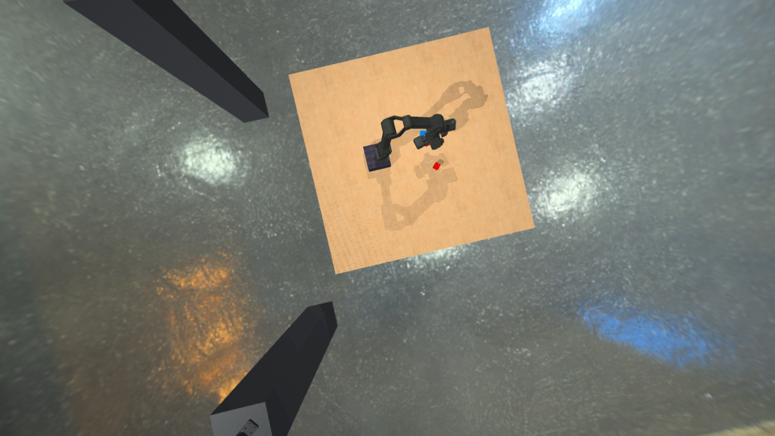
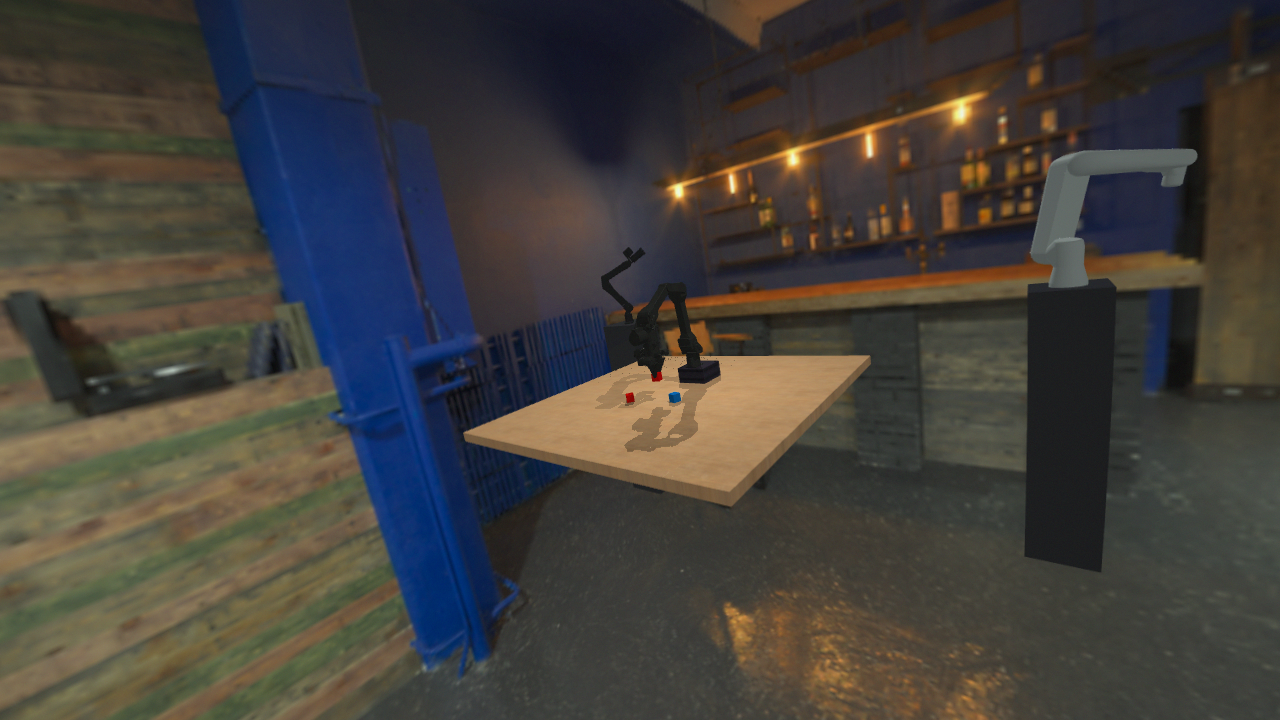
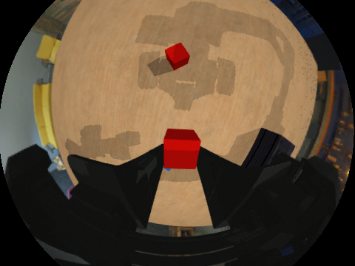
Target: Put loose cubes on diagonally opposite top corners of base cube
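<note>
My gripper [image 3: 180, 148] [image 2: 656, 373] is shut on a red cube [image 3: 181, 151] [image 2: 656, 377] and holds it above the table. In the overhead view only a sliver of this cube shows under the arm. The blue base cube [image 1: 422, 133] [image 2: 674, 397] stands on the table; in the wrist view only a small blue corner [image 3: 168, 169] shows below the held cube, and the rest is hidden. The top of the blue cube bears nothing in the exterior view. The second red cube [image 1: 436, 166] [image 2: 630, 397] [image 3: 177, 55] lies on the table, apart from the blue cube and turned at an angle.
The wooden table [image 1: 379, 81] [image 2: 581, 438] carries the arm's dark base block [image 1: 377, 165] [image 2: 699, 374], which also shows at the right of the wrist view [image 3: 268, 149]. Arm shadows cross the table. A grey arm [image 2: 1065, 214] stands on a black pedestal [image 2: 1069, 420], away from the table.
</note>
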Controlling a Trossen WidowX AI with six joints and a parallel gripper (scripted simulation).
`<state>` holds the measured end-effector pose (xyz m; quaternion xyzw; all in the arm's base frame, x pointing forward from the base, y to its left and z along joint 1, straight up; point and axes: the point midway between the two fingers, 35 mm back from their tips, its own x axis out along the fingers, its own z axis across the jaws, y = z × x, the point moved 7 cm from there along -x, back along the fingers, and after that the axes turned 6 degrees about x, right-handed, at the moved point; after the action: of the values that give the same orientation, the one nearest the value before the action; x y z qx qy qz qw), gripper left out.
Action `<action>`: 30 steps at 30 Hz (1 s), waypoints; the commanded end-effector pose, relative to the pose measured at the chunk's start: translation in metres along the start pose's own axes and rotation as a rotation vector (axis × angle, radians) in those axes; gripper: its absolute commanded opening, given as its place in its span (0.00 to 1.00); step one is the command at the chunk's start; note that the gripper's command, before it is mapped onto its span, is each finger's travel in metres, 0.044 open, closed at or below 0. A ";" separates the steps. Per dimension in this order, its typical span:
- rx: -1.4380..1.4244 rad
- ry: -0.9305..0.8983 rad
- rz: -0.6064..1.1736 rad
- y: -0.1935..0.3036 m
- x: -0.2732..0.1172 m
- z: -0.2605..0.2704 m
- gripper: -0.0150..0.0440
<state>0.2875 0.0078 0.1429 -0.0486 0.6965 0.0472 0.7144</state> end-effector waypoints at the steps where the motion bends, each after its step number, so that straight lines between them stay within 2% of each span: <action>1: -0.024 -0.004 -0.004 0.008 0.003 0.004 0.43; 19: -0.176 -0.002 0.002 0.060 0.021 0.019 0.43; 30: -0.181 -0.002 0.002 0.062 0.025 0.020 0.43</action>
<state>0.2993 0.0717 0.1206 -0.1130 0.6886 0.1123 0.7074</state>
